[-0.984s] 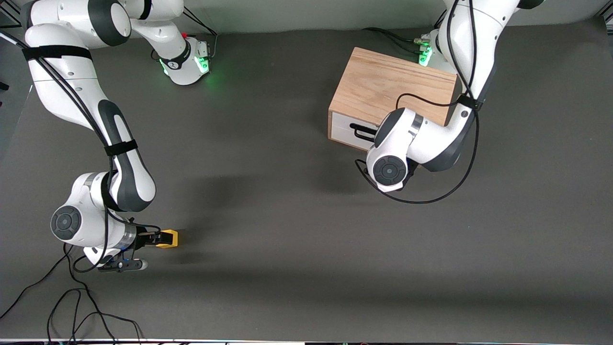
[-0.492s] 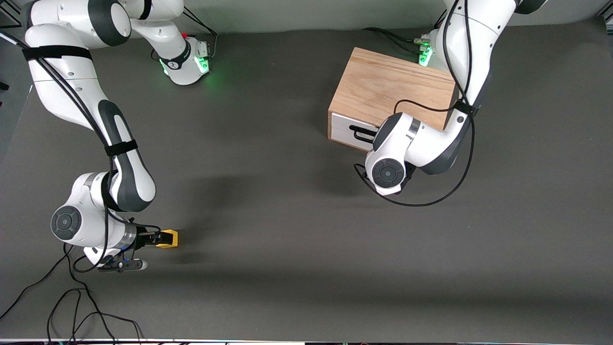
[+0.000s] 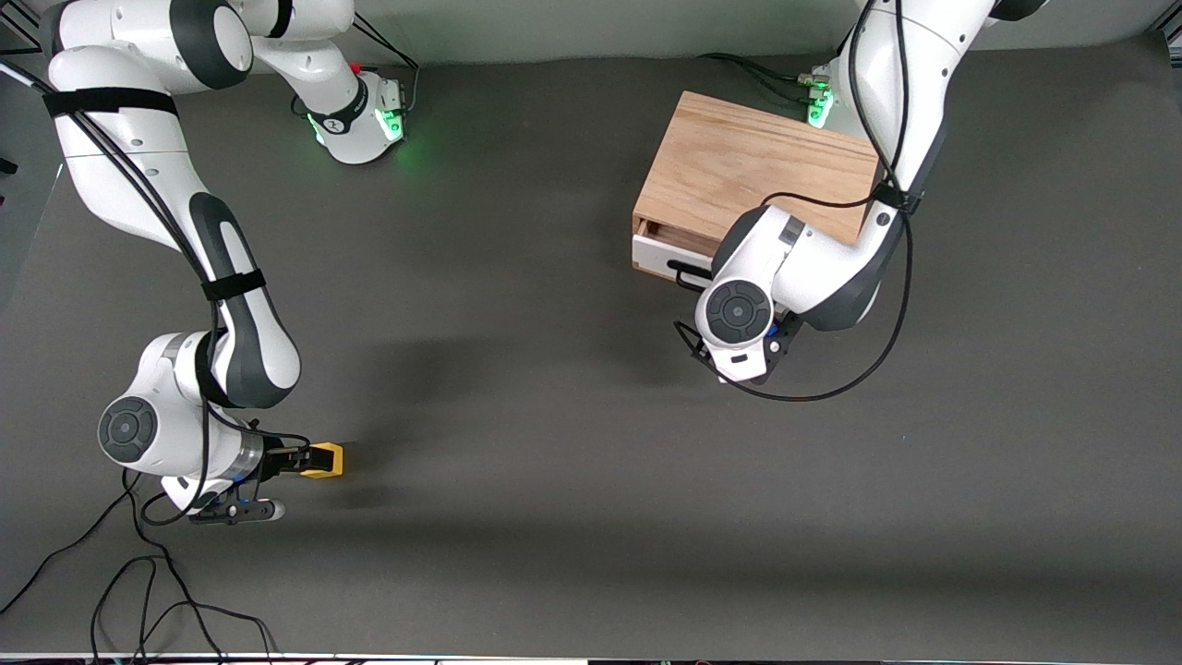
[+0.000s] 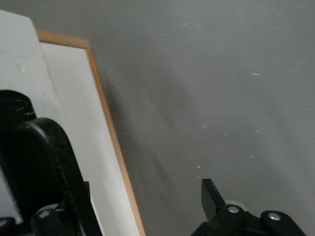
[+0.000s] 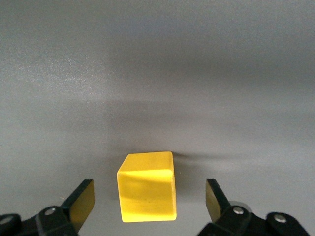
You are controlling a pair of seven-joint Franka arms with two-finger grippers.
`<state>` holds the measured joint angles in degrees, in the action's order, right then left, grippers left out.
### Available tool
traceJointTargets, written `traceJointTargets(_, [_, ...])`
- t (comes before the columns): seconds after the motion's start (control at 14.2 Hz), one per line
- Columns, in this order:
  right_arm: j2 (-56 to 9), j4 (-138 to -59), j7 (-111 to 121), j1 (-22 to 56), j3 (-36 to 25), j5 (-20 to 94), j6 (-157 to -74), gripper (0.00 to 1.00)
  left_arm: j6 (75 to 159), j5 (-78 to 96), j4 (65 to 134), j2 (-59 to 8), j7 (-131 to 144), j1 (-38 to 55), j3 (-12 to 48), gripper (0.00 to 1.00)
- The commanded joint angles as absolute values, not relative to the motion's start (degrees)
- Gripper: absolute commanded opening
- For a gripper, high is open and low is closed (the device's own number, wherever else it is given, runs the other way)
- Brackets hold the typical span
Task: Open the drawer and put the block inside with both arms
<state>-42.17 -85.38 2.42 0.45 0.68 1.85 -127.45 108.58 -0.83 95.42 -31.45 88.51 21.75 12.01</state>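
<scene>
My right gripper [image 5: 146, 202] stands wide open above the block [image 5: 147, 187], which sits on the table [image 3: 554, 416] at the right arm's end. My left gripper [image 3: 716, 277] is at the drawer [image 3: 660, 259] handle; its fingers are wide open. The drawer is slightly open.

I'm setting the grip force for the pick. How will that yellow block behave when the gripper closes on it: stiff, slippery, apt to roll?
The block looks like a rigid cube with flat faces, so it should sit still rather than roll. Its faces show a slight sheen, so it may be somewhat slippery. It sits below the open fingers of the right gripper, and being small it is probably light.
</scene>
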Motion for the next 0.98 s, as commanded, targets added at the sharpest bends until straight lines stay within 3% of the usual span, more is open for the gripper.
traceJointTargets(0.0, [-43.24, -85.25, 2.02, 0.62, 0.53, 1.32, -129.19, 1.0, 113.29, -3.78, 90.89, -33.49, 80.95, 19.79, 10.19, 0.99])
traceJointTargets(0.28, [-43.51, -91.13, 2.02, 0.62, 0.53, 1.23, -137.61, 1.0, 113.47, -3.87, 87.72, -33.57, 80.86, 19.34, 10.2, 0.99])
traceJointTargets(0.56, [-43.68, -91.67, 1.93, 0.97, 0.62, 1.32, -138.16, 1.0, 113.47, -3.96, 85.35, -34.28, 80.86, 18.55, 10.2, 0.99])
traceJointTargets(0.63, [-43.77, -91.67, 2.02, 0.97, 0.62, 1.23, -138.16, 0.93, 113.47, -4.04, 84.91, -34.28, 80.86, 18.28, 10.2, 0.99])
traceJointTargets(0.91, [-43.68, -91.67, 2.55, 1.05, 0.62, 1.23, -137.99, 0.46, 113.38, -3.69, 82.97, -34.72, 81.03, 17.67, 10.2, 0.99])
